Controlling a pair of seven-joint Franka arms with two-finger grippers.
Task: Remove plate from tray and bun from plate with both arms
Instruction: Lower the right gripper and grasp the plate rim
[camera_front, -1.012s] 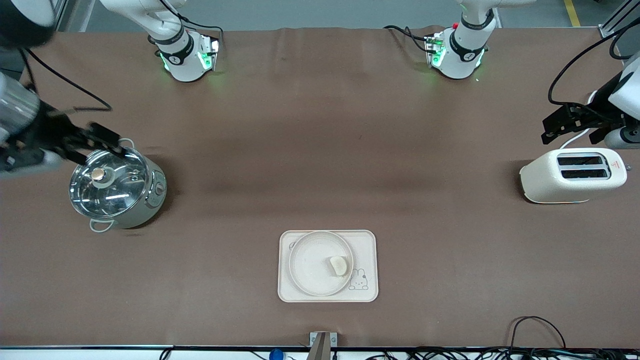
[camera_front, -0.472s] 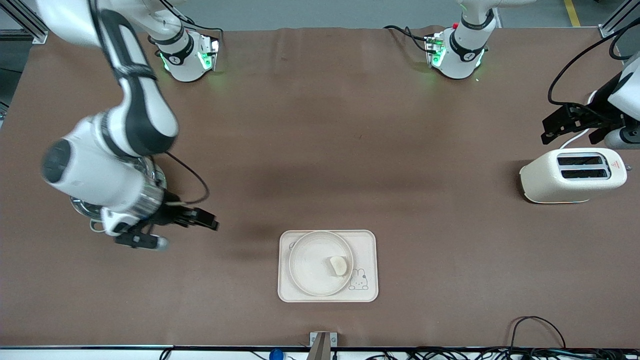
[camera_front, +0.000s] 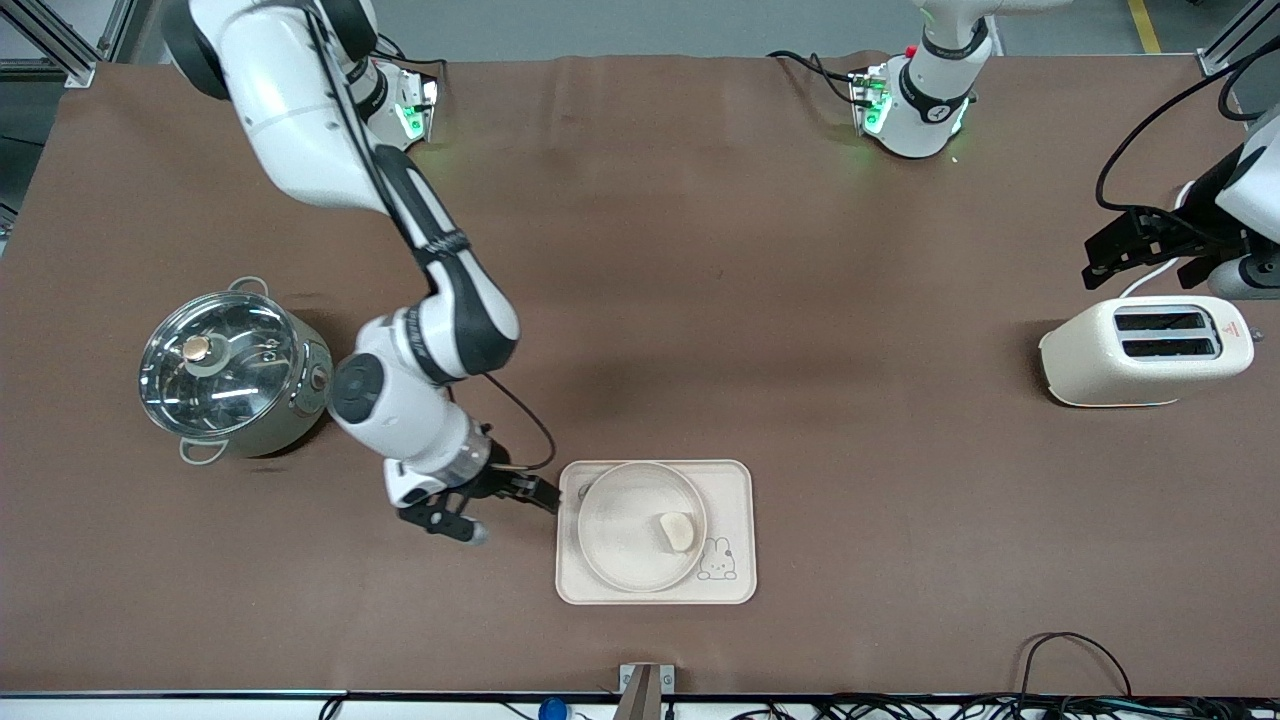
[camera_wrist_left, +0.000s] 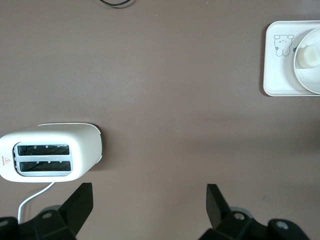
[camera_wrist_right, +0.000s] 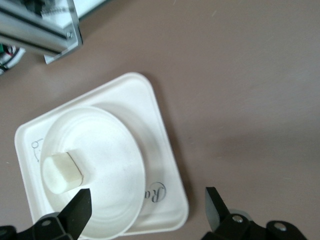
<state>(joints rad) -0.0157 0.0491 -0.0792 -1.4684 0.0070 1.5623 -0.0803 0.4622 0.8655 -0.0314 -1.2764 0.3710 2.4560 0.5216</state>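
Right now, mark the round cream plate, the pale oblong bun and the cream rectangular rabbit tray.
round cream plate (camera_front: 620, 525), front view, bare inner floor
pale oblong bun (camera_front: 677, 531), front view, top
cream rectangular rabbit tray (camera_front: 735, 485), front view, bare corner

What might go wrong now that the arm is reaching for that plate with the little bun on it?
1. The bun lies loose near the rim of the plate; a tilted lift could roll it off.
2. The plate nearly spans the tray, so the right gripper, jaws open beside the tray's edge, might catch or drag the tray too.
3. The left gripper waits, open, by the toaster, so nothing steadies the tray.

Even overhead light; right wrist view perhaps soft.
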